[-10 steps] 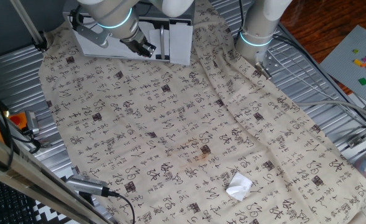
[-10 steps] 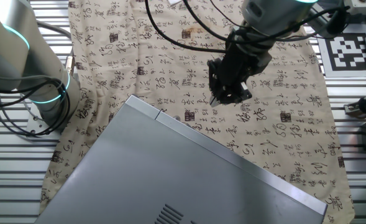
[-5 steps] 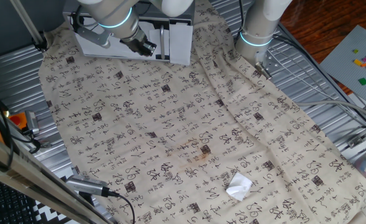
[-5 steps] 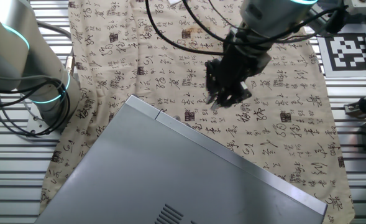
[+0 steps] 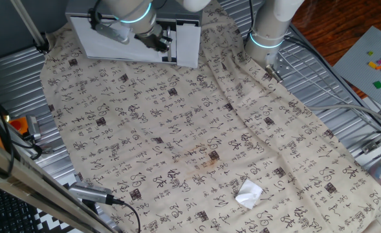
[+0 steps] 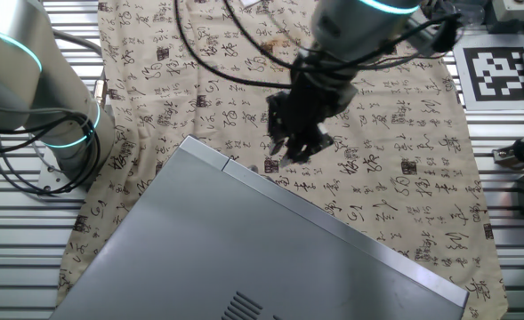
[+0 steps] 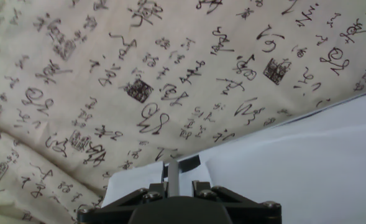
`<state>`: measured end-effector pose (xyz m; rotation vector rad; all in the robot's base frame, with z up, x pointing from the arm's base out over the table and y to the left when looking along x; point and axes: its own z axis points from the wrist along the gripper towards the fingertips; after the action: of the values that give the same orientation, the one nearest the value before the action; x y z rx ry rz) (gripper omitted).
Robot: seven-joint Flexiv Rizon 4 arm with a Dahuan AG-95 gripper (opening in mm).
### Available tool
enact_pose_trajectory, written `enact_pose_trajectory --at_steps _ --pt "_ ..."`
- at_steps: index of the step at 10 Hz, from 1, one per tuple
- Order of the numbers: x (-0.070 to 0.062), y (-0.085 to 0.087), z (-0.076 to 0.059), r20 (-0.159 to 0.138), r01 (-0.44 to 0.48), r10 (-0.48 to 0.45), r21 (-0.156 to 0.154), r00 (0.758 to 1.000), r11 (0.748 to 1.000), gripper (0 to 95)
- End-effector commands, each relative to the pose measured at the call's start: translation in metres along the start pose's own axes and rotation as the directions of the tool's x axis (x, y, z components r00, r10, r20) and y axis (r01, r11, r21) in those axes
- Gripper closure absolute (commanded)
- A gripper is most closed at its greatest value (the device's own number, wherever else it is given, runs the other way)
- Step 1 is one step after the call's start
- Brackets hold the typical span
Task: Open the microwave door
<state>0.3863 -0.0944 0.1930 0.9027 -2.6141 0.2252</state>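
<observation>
Up at the far left of the patterned cloth (image 5: 196, 129) sits the microwave (image 5: 122, 44); the gripper (image 5: 162, 42) hangs right at the microwave door (image 5: 112, 45) by its dark handle strip, fingers slightly open, grasping nothing.

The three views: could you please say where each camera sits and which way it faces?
One fixed view: high beyond the cloth, facing the microwave; arm and gripper show.
Other fixed view: above and behind the microwave, looking down; gripper shows.
Hand view: on the hand, facing cloth and microwave; fingers show.
All share microwave and cloth.
</observation>
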Motion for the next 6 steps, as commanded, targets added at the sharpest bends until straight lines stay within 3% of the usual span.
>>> enact_pose_trajectory --at_steps 1,6 --pt "0.006 0.001 0.003 -0.014 0.013 -0.013 0.002 1.0 1.0 76.0" --pt "0.018 0.003 0.005 -0.083 0.023 -0.023 -0.002 0.996 1.0 76.0"
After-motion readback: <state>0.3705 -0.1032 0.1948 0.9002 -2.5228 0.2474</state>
